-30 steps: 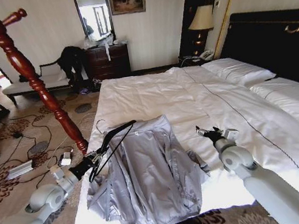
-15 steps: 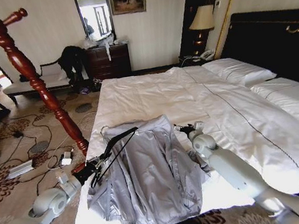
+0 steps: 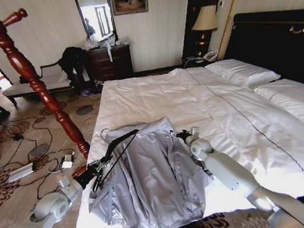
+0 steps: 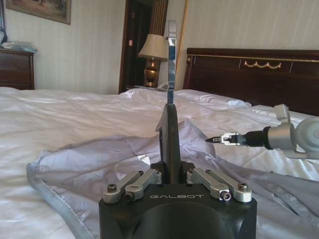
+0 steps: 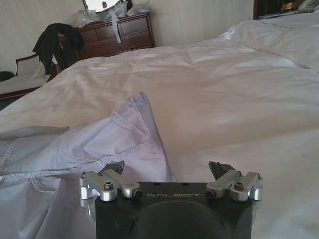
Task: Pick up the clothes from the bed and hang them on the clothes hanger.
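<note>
While the left tool (image 3: 93,170) clamps the hanger (image 3: 116,144) by one end, the right tool (image 3: 180,135) hovers with jaws wide at the jacket's collar.

The hanger is black and thin with a silver hook, and it slants up from the left tool over the jacket's (image 3: 150,178) shoulder near the bed's (image 3: 154,93) foot edge. The right tool's fingers (image 5: 218,169) straddle the raised collar fold (image 5: 134,124), not yet touching it by the look of things. The jacket lies flat, front up, hem at the near side edge. It looks thin, limp and slippery, likely to slide and bunch; the stitched collar edge seems the firmest place to pinch, leaving the neck open for the hanger.
</note>
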You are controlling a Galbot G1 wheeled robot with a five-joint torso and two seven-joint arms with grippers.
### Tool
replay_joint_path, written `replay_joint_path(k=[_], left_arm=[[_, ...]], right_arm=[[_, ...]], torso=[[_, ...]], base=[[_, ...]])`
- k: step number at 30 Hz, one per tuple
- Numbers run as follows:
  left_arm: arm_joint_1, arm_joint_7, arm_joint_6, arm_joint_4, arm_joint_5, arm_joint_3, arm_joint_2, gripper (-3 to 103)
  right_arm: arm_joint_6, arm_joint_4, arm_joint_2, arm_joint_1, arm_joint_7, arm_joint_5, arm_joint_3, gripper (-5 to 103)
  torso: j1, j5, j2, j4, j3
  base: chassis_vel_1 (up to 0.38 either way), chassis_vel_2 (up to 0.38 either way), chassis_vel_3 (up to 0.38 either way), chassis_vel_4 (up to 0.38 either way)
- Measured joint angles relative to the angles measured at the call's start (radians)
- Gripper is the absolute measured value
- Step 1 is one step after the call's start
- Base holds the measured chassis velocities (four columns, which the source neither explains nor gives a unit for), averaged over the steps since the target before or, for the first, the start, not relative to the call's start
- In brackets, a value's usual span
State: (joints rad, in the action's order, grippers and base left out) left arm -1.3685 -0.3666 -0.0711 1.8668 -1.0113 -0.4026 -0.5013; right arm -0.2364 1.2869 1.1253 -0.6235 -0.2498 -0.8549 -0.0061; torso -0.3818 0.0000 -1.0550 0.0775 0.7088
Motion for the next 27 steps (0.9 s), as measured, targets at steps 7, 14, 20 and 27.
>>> replay_joint_path(k=[7,14,20,27], left_arm=[[-0.02,0.004,0.001,0.006,0.008,-0.006,-0.007,15],[-0.021,0.009,0.006,0.015,0.01,-0.002,-0.018,15],[-0.001,0.001,0.006,-0.006,0.021,-0.003,-0.017,15],[0.036,-0.008,0.01,-0.03,0.016,0.001,-0.002,15]], right_arm=[[0.019,-0.084,0.01,0.032,0.025,0.007,-0.035,91],[0.023,-0.122,0.038,0.054,0.025,0.003,-0.045,71],[0.024,-0.143,0.061,0.056,0.017,0.001,-0.024,49],[0.024,-0.131,0.062,0.056,0.008,-0.011,-0.023,16]], torso=[[0.0,-0.0001,0.0,0.0006,0.0],[0.0,-0.0002,0.0,0.0003,0.0],[0.0,-0.0002,0.0,0.0003,0.0],[0.0,-0.0001,0.0,0.0006,0.0]], base=[[0.0,0.0,0.0,0.0],[0.0,0.0,0.0,0.0],[0.0,0.0,0.0,0.0],[0.0,0.0,0.0,0.0]])
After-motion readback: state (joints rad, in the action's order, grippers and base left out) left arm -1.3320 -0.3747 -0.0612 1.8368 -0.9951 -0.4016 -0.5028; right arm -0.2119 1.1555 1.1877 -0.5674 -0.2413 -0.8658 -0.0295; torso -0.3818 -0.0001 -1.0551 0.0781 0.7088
